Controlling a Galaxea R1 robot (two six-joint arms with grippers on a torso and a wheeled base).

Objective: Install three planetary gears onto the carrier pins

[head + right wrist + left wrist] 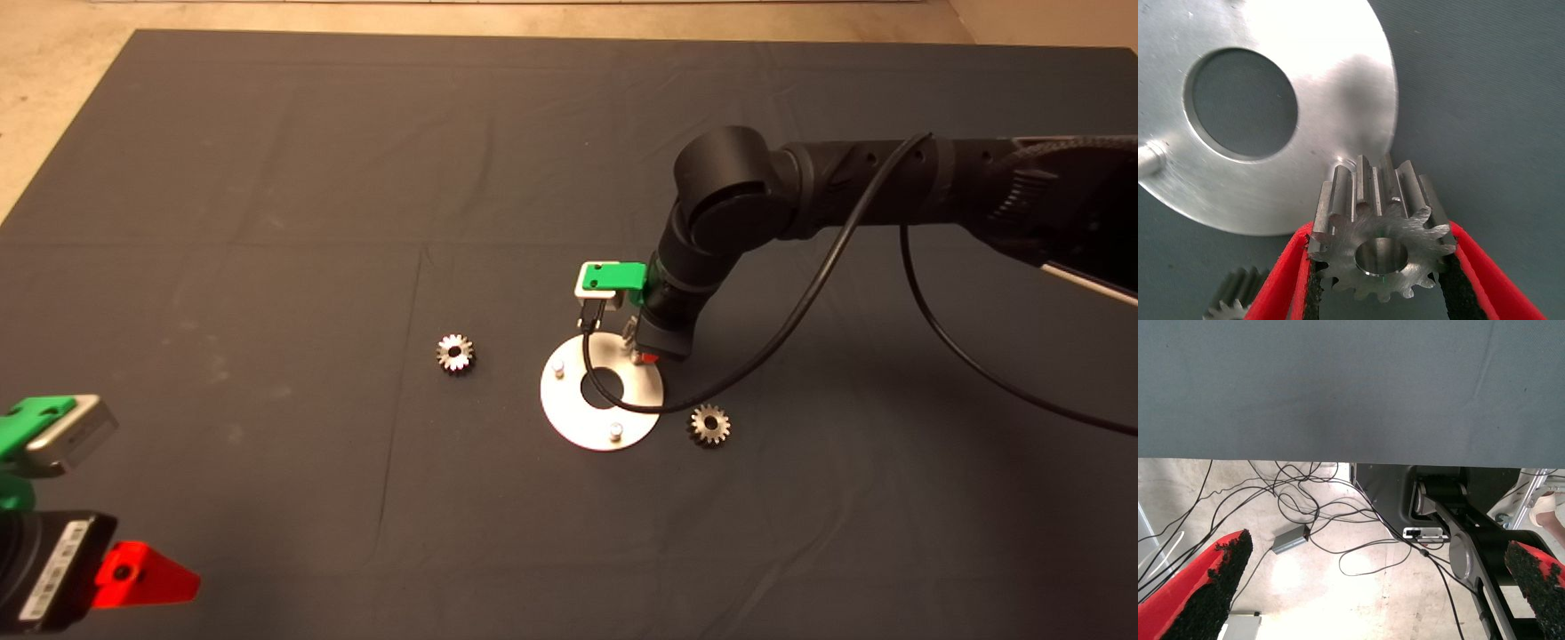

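Note:
My right gripper (644,356) is shut on one planetary gear (1381,233), silvery with pointed teeth, and holds it over the far right rim of the white disc (569,409). In the right wrist view the gear sits between the red fingers (1288,280) at the disc's edge (1331,87); pale metal shows in its centre hole. Two carrier pins (558,369) (614,431) stand bare; the third is hidden under the gripper. One loose gear (455,353) lies left of the disc, another (709,425) right of it. My left gripper (142,576) is parked at the lower left, open.
The right arm's black cable (800,311) loops down over the disc's hole. The left wrist view looks past the mat's edge (1351,450) at floor cables (1305,507) and a black stand (1458,540). Dark mat (267,222) lies all around.

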